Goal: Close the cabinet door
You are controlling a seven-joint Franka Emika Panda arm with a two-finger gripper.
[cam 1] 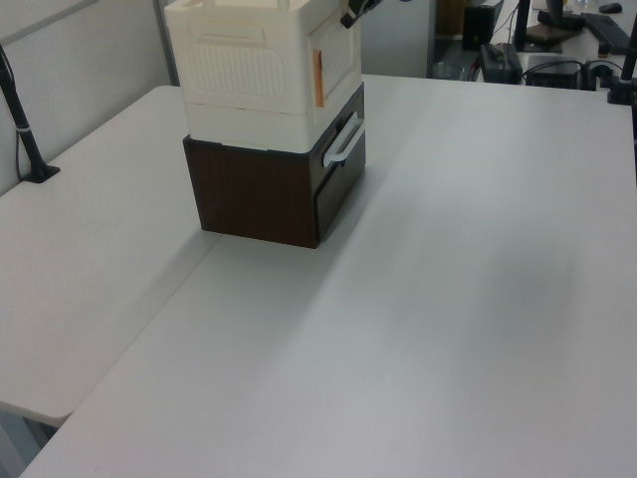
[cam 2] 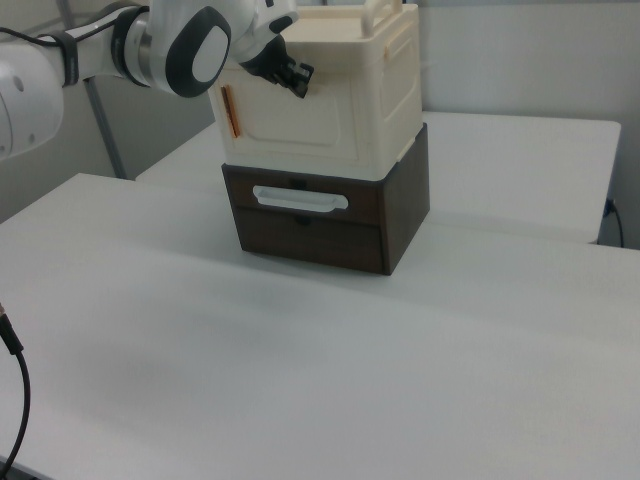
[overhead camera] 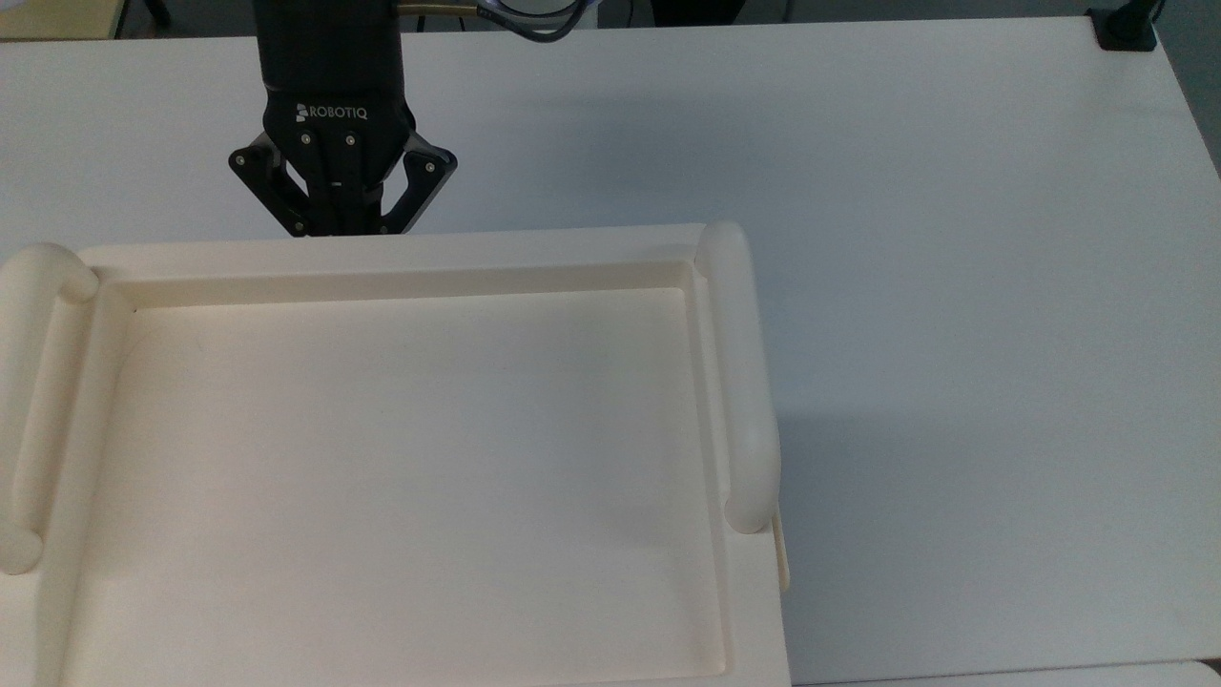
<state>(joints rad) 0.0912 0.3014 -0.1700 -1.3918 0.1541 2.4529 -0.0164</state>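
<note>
The cabinet [overhead camera: 410, 458] is a large cream box with a recessed tray top and tubular side handles; it also appears as the cabinet [cam 1: 244, 70] in the left view and the cabinet [cam 2: 390, 80] in the right view. Its cabinet door [cam 2: 300, 125] lies almost flush with the front, an orange strip showing along the door's left edge in the right view. In the left view the cabinet door [cam 1: 336, 55] looks nearly shut too. My black gripper [overhead camera: 341, 225] is shut, its tips hidden behind the cabinet's upper rim. The gripper [cam 2: 293, 76] rests against the door's upper part, and the gripper [cam 1: 354, 14] is at the front top corner.
The cabinet stands on a dark brown drawer unit [cam 2: 310, 235] with a white handle [cam 2: 300, 199], on a wide white table [overhead camera: 954, 286]. A black clamp [overhead camera: 1126, 29] sits at the table's far corner. A black pole [cam 1: 25, 129] stands at the left view's left edge.
</note>
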